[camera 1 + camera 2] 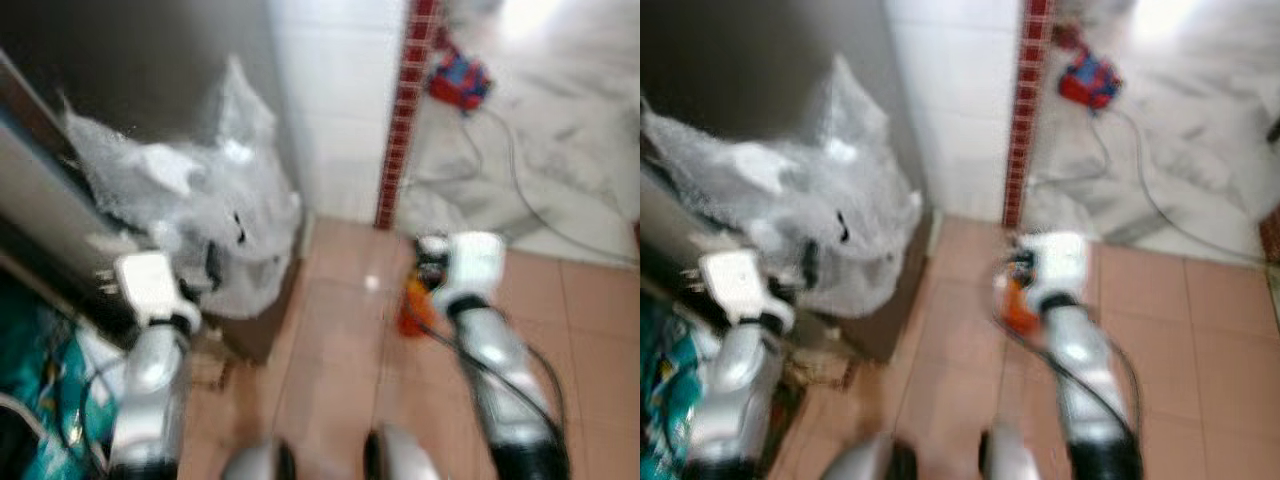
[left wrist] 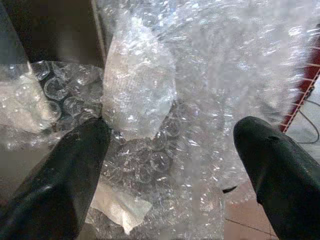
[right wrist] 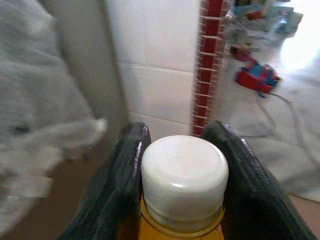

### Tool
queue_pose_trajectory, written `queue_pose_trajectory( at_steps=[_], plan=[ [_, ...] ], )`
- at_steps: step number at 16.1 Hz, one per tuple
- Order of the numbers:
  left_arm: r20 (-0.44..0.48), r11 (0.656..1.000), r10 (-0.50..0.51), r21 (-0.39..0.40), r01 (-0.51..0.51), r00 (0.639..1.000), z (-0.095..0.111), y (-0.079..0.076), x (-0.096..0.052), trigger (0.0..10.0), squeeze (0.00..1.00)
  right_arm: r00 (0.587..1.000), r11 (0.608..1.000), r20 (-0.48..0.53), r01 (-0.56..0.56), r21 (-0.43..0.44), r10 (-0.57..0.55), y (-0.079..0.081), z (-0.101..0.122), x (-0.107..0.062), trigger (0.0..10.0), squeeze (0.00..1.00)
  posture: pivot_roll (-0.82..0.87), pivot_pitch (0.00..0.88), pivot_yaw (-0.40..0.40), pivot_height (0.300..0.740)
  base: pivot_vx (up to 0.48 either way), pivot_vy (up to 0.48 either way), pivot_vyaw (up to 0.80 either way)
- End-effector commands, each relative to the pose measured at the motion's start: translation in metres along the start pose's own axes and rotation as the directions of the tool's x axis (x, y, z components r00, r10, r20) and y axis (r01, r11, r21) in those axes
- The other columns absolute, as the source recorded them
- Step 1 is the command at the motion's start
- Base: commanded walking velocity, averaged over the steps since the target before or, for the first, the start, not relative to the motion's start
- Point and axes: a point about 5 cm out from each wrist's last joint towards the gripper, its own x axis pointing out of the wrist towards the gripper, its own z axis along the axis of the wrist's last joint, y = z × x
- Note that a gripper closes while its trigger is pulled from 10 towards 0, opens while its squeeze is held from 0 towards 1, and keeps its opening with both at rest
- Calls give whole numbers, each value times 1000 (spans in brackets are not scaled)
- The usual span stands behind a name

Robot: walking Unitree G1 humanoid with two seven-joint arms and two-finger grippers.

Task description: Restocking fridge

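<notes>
My right gripper [image 3: 180, 134] is shut on an orange bottle with a white cap [image 3: 184, 175], one black finger on each side of the neck. In the blurred head views the bottle [image 1: 415, 305] hangs low over the reddish floor tiles, in front of my right wrist. My left gripper [image 2: 172, 131] is open, its fingers spread before a heap of bubble wrap [image 2: 140, 85]. The heap [image 1: 215, 210] lies against a tall dark grey appliance side [image 1: 150, 60] on my left.
A white tiled wall [image 1: 340, 100] with a red tile strip [image 1: 400, 110] stands straight ahead. Beyond it, a red and blue object [image 1: 460, 80] with a cable lies on pale marble floor. Teal clutter [image 1: 30, 380] sits at lower left. Terracotta tiles [image 1: 330, 380] lie underfoot.
</notes>
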Motion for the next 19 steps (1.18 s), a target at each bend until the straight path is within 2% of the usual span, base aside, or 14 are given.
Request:
queue_pose_trajectory(
  at_steps=[1, 5, 11, 14, 19],
  plan=[
    [-1, 1000, -9, 22, 9, 1000, 1, 3, 0, 10000, 0, 998, 999, 34, -47, 24, 46, 15, 7, 2, 10000, 0, 21, 119, 47, 740, 0, 0, 0],
    [-17, 1000, 16, 12, -16, 1000, 1, 4, 2, 10000, 0, 998, 999, 32, -46, 24, 46, 15, 6, 3, 10000, 0, 24, 113, 51, 740, 0, 0, 0],
    [-28, 1000, -1, 15, 1, 1000, 0, 2, 4, 10000, 0, 998, 999, 35, -44, 16, 44, 14, 7, 5, 10000, 0, 23, 108, 48, 740, 0, 343, 0],
    [-21, 1000, -3, 13, 3, 1000, 1, 1, 4, 10000, 0, 998, 999, 33, -45, 8, 45, 12, 7, 6, 10000, 0, 22, 105, 44, 740, 0, 0, 0],
    [-16, 1000, -8, 18, 8, 1000, 1, -1, 4, 10000, 0, 998, 999, 36, -49, 4, 49, 12, 8, 9, 10000, 0, 25, 99, 38, 740, 0, 0, -758]
  ],
)
